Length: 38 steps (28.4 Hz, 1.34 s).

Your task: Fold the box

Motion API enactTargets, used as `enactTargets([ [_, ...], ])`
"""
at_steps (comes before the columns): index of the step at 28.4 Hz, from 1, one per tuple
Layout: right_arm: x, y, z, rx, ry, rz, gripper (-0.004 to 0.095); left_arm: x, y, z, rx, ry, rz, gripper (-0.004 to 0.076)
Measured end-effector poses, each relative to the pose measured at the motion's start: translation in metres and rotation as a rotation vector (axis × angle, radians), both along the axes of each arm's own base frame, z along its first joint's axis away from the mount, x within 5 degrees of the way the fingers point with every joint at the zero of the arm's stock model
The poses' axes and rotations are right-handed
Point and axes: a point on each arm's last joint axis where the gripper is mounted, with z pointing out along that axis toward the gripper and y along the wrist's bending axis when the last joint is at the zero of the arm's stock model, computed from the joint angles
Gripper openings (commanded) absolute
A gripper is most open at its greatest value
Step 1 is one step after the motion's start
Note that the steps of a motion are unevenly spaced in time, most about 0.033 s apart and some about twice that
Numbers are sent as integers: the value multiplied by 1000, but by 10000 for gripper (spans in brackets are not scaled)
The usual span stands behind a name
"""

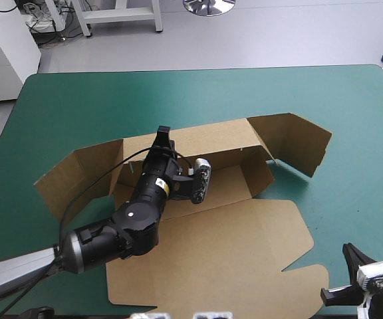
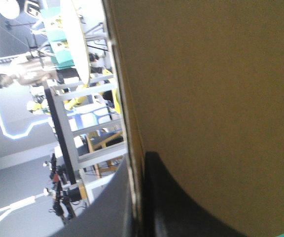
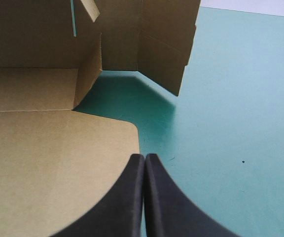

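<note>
Box: you have the brown box (image 1: 228, 187) in the middle of the bench (image 1: 351, 106), its rear wall (image 1: 211, 138) and end flaps raised and its lid (image 1: 245, 239) flat toward the near edge.
Left tool: your left tool (image 1: 163, 135) reaches over the tray and is clamped on the rear wall's top edge.
Right tool: your right tool (image 3: 144, 157) is low at the near right, with its black fingers pressed together near the lid's rounded corner.

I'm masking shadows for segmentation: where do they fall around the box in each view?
High view: the box throws a shadow on the teal-green cover under its raised right-hand flap. Right wrist view: a darker shadow lies at that flap's foot. Left wrist view: the board face is in shade.
</note>
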Motion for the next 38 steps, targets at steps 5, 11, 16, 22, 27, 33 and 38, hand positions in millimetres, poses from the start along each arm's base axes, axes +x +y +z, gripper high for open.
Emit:
enactTargets([
  [5,0,0,0,0,0,-1,-16,-12,20,-5,-15,-61,-53,-11],
  [11,0,0,0,3,1,-3,-15,-15,19,-6,-108,-67,-84,-11],
  [16,0,0,0,48,10,-17,-15,-16,16,-9,-175,-120,-114,-10],
  [22,0,0,1,113,14,-37,-15,-15,20,-12,-184,-127,-79,-10],
  [27,3,0,1,143,29,-46,-15,-14,19,-15,-175,-121,-63,-10],
  [33,29,6,25,240,69,-38,-15,-10,14,-25,-153,-99,-47,-10],
  [38,72,10,78,265,106,-38,-15,-10,14,-27,-156,-87,-41,-10],
])
